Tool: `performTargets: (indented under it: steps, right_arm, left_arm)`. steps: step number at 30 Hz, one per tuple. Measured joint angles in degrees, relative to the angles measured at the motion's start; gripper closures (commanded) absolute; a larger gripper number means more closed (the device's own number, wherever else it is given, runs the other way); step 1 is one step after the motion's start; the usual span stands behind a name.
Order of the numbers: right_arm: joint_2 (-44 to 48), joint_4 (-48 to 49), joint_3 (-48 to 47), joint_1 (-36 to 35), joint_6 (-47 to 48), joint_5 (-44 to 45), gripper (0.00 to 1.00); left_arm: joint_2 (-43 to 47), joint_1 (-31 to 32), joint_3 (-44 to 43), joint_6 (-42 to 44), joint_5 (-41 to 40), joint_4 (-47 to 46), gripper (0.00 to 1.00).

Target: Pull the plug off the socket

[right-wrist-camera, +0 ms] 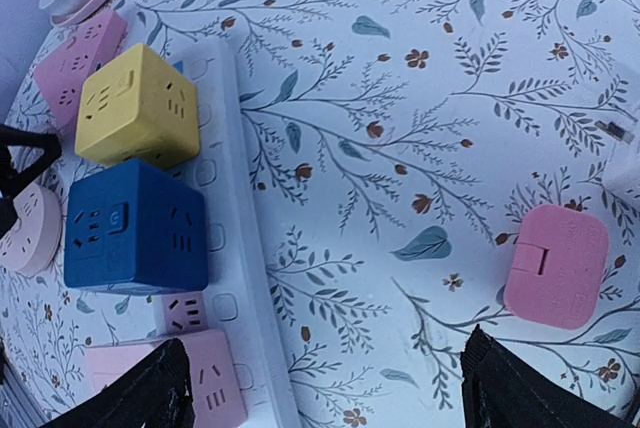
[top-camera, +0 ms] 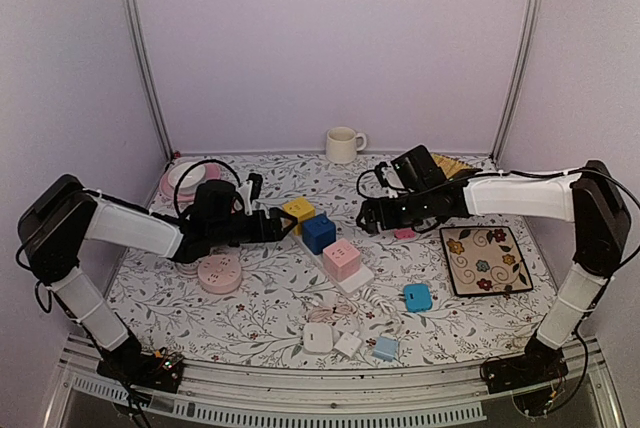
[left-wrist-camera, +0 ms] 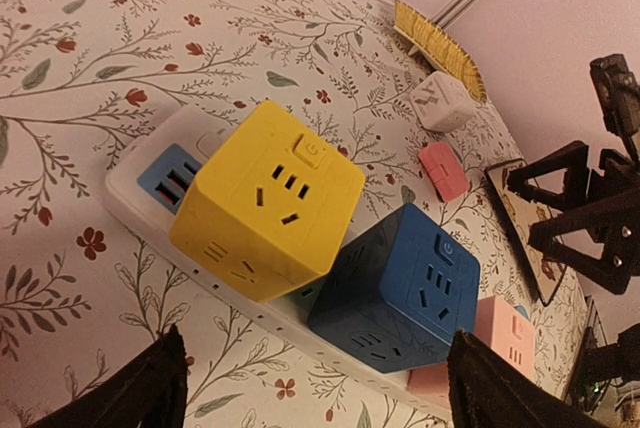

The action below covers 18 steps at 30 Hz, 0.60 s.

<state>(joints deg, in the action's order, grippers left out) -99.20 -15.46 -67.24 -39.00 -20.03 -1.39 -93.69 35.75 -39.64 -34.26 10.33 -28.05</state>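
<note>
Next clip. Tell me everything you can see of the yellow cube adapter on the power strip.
The yellow cube adapter is a rounded-edge block of what looks like matte plastic. Its visible faces carry socket slots, and one also has a small power-symbol button. It sits plugged into the far end of the white power strip, roughly upright, close beside the blue cube. Whether the two cubes touch cannot be told. Nothing grips it.

A robotics lab booth: white panels [top-camera: 330, 38], aluminium posts [top-camera: 143, 58], 2 arms [top-camera: 130, 228] at a floral table [top-camera: 270, 320].
</note>
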Motion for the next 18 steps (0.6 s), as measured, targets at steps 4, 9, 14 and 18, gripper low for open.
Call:
performTargets:
  steps: [4, 9, 14, 18]
  right_arm:
    - [0.5, -1.5, 0.0, -4.5, 0.0, 1.5, 0.04]
    - [0.5, -3.4, 0.0, -8.9, 0.0, 3.2, 0.03]
    - [0.3, -5.6, -0.9, -12.6, 0.6, 4.6, 0.03]
    - [-0.9, -6.5, -3.7, -14.4, 1.0, 5.6, 0.04]
  left_arm:
    - [0.0, 0.7, -1.2, -0.8, -1.1, 2.8, 0.09]
    - [-1.8, 3.3, -4.3, -1.0, -3.4, 6.4, 0.09]
    - [-4.3, 5.4, -7.1, -1.0, -6.1, 9.8, 0.09]
    - [-5.9, 6.2, -9.9, -1.1, -8.8, 12.4, 0.09]
